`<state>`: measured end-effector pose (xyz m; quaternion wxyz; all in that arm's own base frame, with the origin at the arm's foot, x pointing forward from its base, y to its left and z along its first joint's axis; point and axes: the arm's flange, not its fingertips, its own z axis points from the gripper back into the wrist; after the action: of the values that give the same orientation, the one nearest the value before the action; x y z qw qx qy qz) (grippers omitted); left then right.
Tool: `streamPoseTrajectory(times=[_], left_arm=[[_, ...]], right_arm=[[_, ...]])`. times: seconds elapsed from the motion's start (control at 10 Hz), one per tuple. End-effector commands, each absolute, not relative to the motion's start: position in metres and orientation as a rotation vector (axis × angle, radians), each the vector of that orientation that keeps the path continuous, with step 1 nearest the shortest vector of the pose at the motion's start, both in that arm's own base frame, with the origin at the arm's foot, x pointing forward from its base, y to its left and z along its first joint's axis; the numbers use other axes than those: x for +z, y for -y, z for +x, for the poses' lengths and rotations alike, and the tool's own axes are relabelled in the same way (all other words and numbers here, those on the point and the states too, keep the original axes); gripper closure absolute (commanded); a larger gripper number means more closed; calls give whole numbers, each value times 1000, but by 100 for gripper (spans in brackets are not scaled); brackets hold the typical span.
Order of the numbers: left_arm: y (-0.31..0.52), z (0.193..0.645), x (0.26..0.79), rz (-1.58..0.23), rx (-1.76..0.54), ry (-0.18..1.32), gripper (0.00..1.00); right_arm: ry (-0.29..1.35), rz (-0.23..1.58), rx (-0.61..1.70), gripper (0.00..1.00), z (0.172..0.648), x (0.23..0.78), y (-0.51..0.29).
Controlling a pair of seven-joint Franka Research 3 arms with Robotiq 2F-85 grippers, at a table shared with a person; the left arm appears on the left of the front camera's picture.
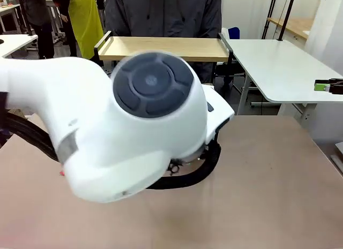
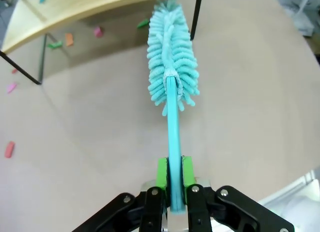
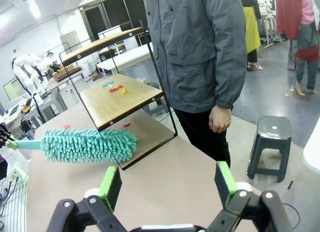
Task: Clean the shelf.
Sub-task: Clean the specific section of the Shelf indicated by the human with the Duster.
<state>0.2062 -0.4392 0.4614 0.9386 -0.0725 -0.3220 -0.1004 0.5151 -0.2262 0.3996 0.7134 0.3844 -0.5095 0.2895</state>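
1. The left fingers [image 2: 161, 173] are clenched on the handle end of a teal duster [image 2: 170, 57]. Gripped that far back, the fluffy head leads well ahead of the wrist and can reach where the arm cannot. The head lies low over the desk [image 2: 100, 142], its tip at the foot of the shelf [image 3: 120, 100], about under the lower board's edge.

2. The right fingers [image 3: 111, 184] are spread wide and grasp nothing. They appear to be held back, clear of the sweep.

3. The shelf stands at the desk's far side, next to a person [image 3: 195, 52] whose hand [image 3: 220, 119] hangs idle.

4. Contents: the lower board carries a few coloured scraps [image 3: 115, 87]. The top board, seen from the front, shows none. Loose bits [image 2: 69, 39] lie on the desk beneath and beside the frame.

5. Judgement: cleaning is incomplete, and the lower board is not yet swept.
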Motion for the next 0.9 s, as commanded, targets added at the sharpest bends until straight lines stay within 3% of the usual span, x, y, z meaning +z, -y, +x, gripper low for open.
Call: streamPoseTrajectory(times=[0.0, 0.8], left_arm=[[467, 221, 446, -174, -129, 745, 86], [514, 283, 385, -193, 15, 760, 86]], right_arm=[[1132, 846, 642, 0, 515, 402, 224], [1132, 846, 642, 0, 515, 402, 224]])
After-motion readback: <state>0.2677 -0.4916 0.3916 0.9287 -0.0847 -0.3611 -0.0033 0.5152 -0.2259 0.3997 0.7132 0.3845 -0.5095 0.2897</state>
